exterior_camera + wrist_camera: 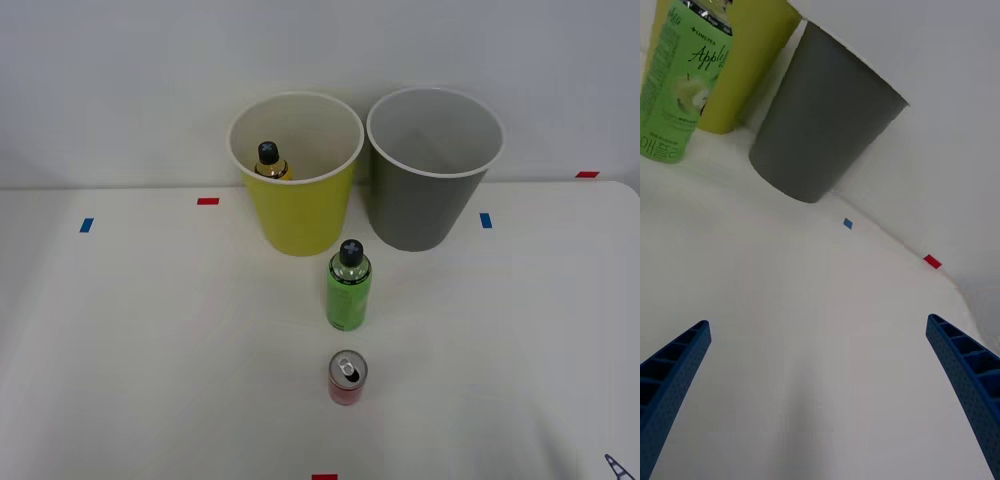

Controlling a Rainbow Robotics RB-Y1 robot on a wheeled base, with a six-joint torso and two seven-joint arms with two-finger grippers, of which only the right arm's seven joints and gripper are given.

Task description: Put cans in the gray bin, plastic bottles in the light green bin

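We see our gripper [820, 390] with its ribbed blue fingers spread wide, holding nothing above the smooth white surface [150, 340]. A tall green plastic bottle [348, 288] stands before the tapered yellow-green bin [297, 215], which holds a golden black-capped bottle [270, 162]. A short red metal can [347, 378] stands nearest us, and the round gray bin [425, 205] sits just beside the green one.

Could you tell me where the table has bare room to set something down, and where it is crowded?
The table is bare on its whole left side and on the right of the green bottle and red can. It is crowded down the middle, where bottle and can stand in line before the yellow-green bin and gray bin. The open tool hangs over bare table.
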